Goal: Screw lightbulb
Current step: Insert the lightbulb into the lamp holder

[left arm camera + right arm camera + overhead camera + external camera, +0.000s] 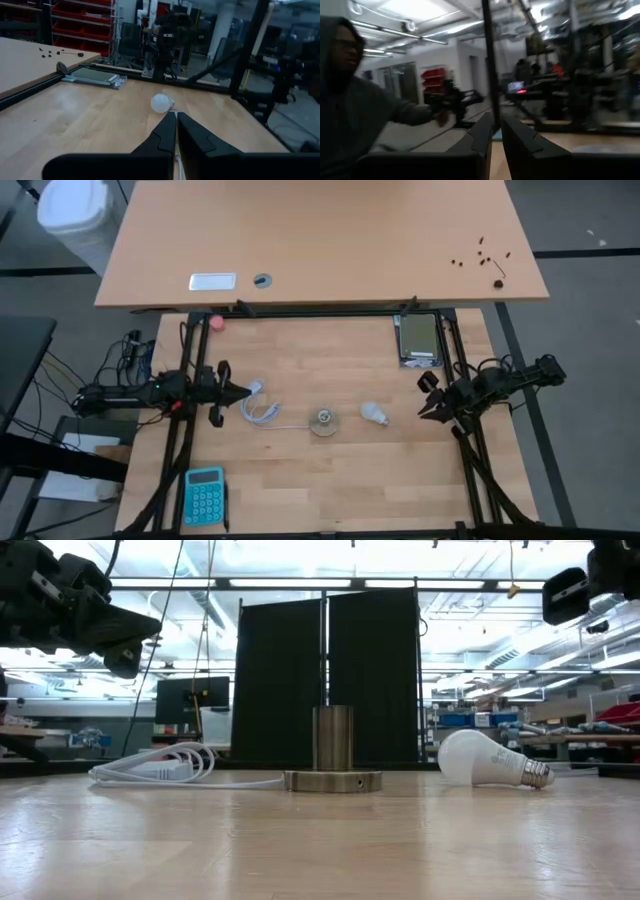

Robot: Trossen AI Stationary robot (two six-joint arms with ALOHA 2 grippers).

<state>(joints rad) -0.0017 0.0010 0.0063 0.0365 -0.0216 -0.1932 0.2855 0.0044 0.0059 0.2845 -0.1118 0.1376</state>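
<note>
At the table's right edge, the right gripper (pixel 432 412) hung above the wood with its fingers clenched together and nothing between them; its own wrist camera showed the two dark fingers pressed close and pointing off into the room, where a person in a grey hooded top (pixel 365 115) stood beyond the table. Across from it, at the left edge, the left gripper (pixel 240 391) was likewise clenched on nothing, its tips just beside a coil of white cord (pixel 262 410).

Between the two arms lay the lightbulb (pixel 374 414), on its side on the bare wood, touched by neither gripper. In the low view its frosted globe faced the socket and its silvery screw base pointed away from it. The round metallic socket (pixel 323 421) stood upright just beside it, nearer the table's middle, its opening uncovered and the cord trailing off toward the left arm.

Further out sat a blue calculator (pixel 204 495) at the near left corner, a small pink ball (pixel 216 322) at the far left, and a grey flat device (pixel 418 340) at the far right.

As I judged it, none of the task was done: the bulb had yet to be grasped, lifted, turned base-down over the socket and twisted in.
</note>
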